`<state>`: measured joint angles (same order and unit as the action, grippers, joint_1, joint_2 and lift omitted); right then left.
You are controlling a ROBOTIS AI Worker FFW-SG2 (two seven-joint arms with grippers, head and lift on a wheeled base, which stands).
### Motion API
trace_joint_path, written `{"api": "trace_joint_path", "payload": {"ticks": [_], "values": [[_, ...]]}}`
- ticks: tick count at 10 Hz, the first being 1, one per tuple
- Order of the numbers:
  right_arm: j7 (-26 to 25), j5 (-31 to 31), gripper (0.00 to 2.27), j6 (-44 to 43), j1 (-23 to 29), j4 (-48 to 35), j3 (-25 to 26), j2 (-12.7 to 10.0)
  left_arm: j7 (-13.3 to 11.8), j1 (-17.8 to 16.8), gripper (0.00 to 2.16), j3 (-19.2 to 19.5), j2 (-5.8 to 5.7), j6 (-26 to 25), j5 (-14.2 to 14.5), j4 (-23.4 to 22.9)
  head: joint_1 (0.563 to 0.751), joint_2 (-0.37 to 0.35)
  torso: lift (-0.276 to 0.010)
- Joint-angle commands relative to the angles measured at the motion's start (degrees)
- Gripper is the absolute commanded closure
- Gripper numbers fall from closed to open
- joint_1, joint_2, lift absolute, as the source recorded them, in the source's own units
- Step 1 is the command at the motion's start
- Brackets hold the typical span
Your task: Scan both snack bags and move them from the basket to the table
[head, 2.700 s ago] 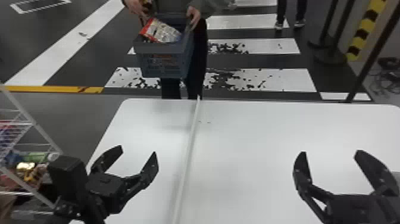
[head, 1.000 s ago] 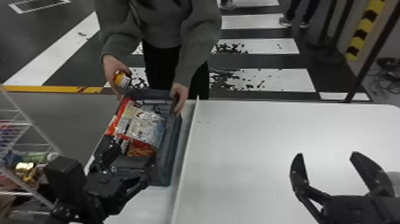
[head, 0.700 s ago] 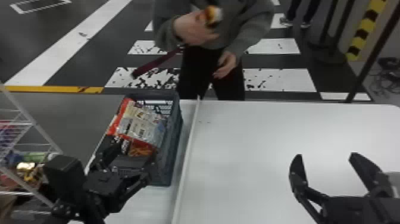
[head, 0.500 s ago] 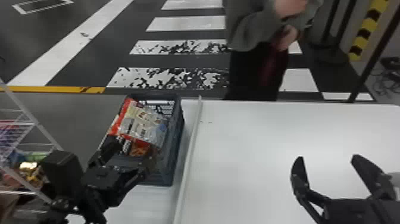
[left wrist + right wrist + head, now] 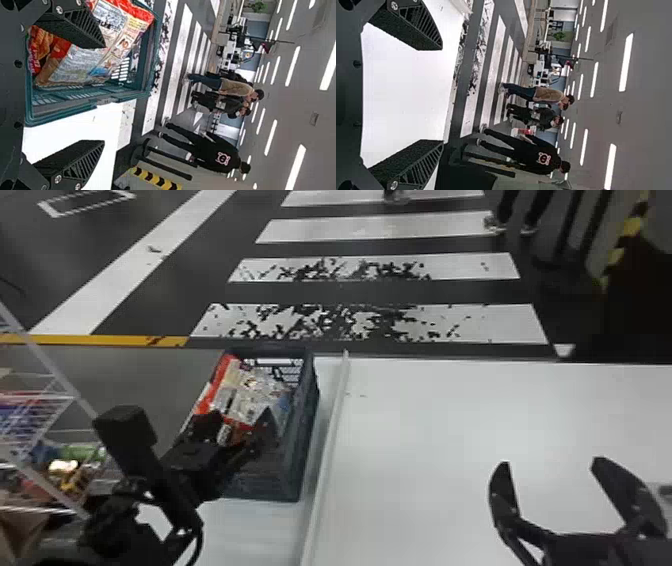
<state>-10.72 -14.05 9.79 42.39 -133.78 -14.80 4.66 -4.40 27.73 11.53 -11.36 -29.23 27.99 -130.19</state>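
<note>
Two snack bags (image 5: 247, 392), one basket (image 5: 306, 415), one table (image 5: 440, 430)

- And here's the light: rows of white ceiling strips (image 5: 294, 168) blazing in both wrist views!
- Look at the bench (image 5: 450, 415), glaring near-solid white in the wrist views, a gentler grey-white in the head view.
- Glints pop off a snack bag (image 5: 245, 390)!
- Deep gloom swallows the head view's far right.

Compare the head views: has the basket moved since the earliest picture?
Yes, nearer the robot: then held beyond the table, the basket now stands on it, left of the white strip.
</note>
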Motion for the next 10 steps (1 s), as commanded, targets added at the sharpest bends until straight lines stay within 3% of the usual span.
{"api": "trace_joint_path", "payload": {"ticks": [1, 3, 4, 6, 8, 10], "values": [[0.0, -0.8, 0.08, 0.0, -0.1, 0.9, -0.5, 0.0, 0.5, -2.4, 0.15, 0.2, 0.02, -0.6, 1.5, 1.8, 0.695, 0.166, -0.098], [0.0, -0.9, 0.08, 0.2, -0.4, 1.6, -0.4, 0.0, 5.6, -5.4, 0.15, -0.2, 0.2, -2.0, 4.0, 4.3, 0.695, 0.18, -0.098], [0.0, -0.9, 0.08, 0.2, -0.4, 1.8, -0.4, 0.2, 8.3, -6.0, 0.15, -0.5, 0.9, -2.0, 4.7, 4.7, 0.695, 0.191, -0.098], [0.0, -0.8, 0.08, 0.4, -0.3, 1.8, -0.1, 0.5, 8.6, -7.2, 0.15, 0.3, 1.6, -1.5, 8.0, 6.2, 0.695, 0.193, -0.098], [0.0, -0.9, 0.08, 0.7, -0.6, 2.5, -0.2, 0.7, 8.7, -8.0, 0.15, 3.9, 2.92, -0.8, 17.2, 9.0, 0.695, 0.195, -0.098], [0.0, -0.8, 0.08, 0.7, -0.8, 3.1, -0.3, 1.1, 12.2, -8.7, 0.15, 4.5, 3.63, 0.3, 18.2, 9.4, 0.695, 0.213, -0.098]]}}
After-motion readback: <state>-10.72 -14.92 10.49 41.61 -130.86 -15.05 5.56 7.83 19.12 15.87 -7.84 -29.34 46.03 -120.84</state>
